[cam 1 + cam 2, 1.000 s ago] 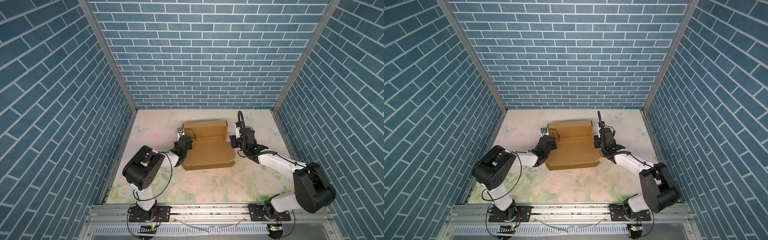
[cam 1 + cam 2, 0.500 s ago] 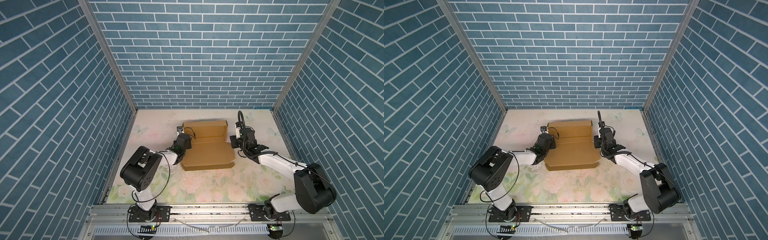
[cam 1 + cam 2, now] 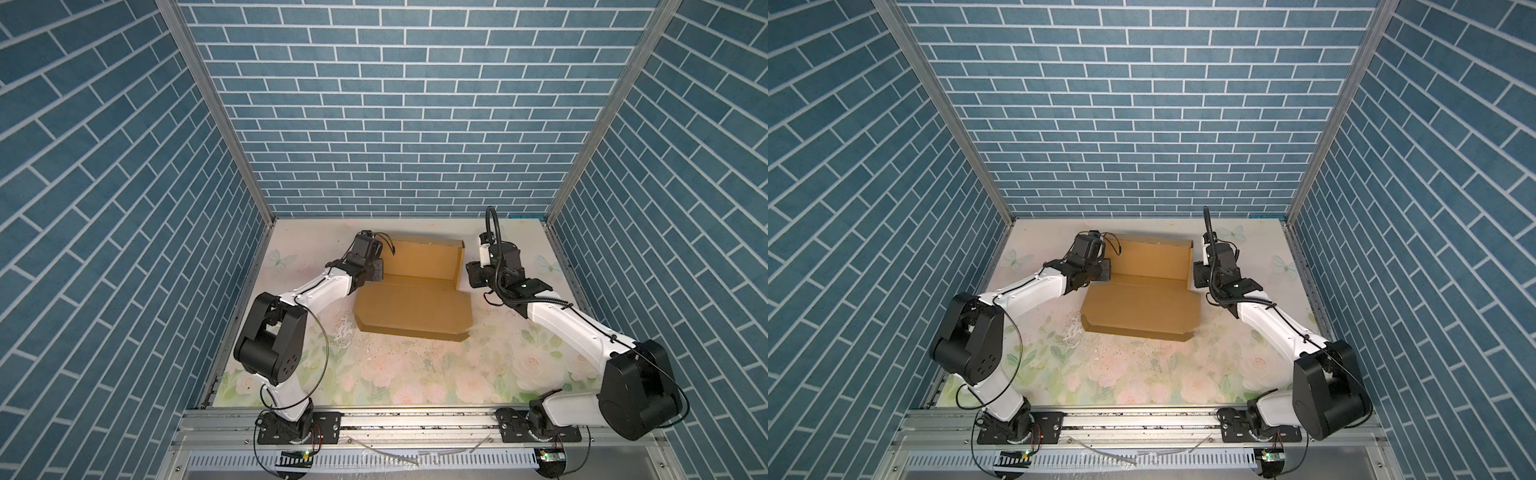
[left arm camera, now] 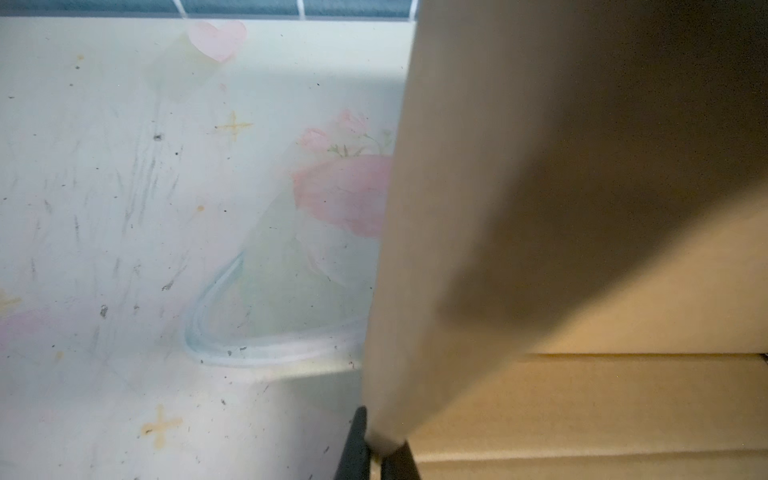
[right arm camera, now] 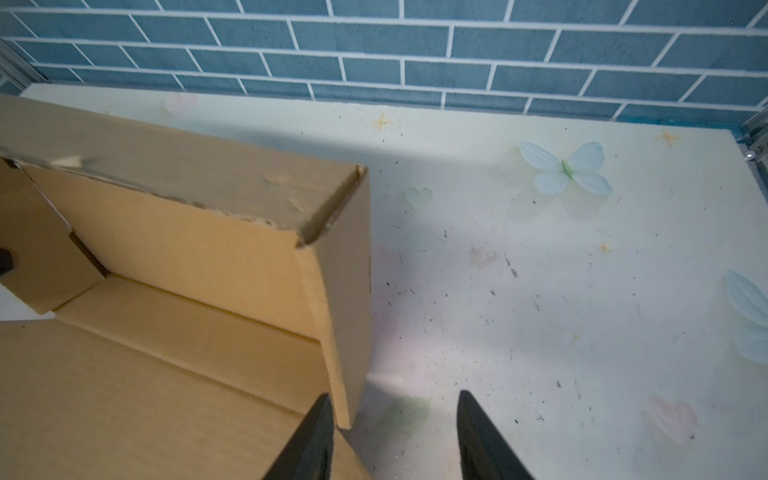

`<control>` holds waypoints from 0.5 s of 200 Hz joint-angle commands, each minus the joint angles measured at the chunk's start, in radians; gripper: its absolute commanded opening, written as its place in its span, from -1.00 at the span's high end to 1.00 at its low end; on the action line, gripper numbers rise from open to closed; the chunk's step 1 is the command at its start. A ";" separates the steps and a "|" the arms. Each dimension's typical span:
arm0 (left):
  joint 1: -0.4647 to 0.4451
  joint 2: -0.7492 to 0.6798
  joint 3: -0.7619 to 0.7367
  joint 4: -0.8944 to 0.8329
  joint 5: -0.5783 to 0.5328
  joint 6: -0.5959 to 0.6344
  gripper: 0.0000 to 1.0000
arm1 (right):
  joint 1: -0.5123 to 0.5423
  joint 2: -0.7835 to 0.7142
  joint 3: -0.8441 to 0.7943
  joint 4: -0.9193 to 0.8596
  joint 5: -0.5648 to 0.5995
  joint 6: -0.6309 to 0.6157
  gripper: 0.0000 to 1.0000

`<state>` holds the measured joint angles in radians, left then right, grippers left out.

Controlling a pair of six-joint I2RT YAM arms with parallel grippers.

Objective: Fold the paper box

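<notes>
Fingers of left gripper clamp flap of brown corrugated paper box; right gripper fingers stand apart. Fold squarely along crease

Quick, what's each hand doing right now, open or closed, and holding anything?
Left hand: closed, pinching a flap of the paper box.
Right hand: open, holding nothing, right beside the box's side wall.

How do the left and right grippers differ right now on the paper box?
The left gripper is shut on a side flap of the paper box; the right gripper stands open and grips nothing. The left gripper pinches cardboard between its fingers; the right gripper only has the box's side wall beside one finger, contact unclear. Both sit at the box's sides.
</notes>
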<state>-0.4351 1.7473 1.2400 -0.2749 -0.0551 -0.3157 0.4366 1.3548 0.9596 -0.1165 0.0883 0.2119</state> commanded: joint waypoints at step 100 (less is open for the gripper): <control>0.009 0.312 0.473 -0.833 0.096 0.117 1.00 | -0.122 -0.047 0.114 -0.178 -0.229 0.036 0.01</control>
<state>-0.4301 2.0102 1.6539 -0.8925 0.0624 -0.2443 0.3336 1.3102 1.0222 -0.2710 -0.0654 0.2142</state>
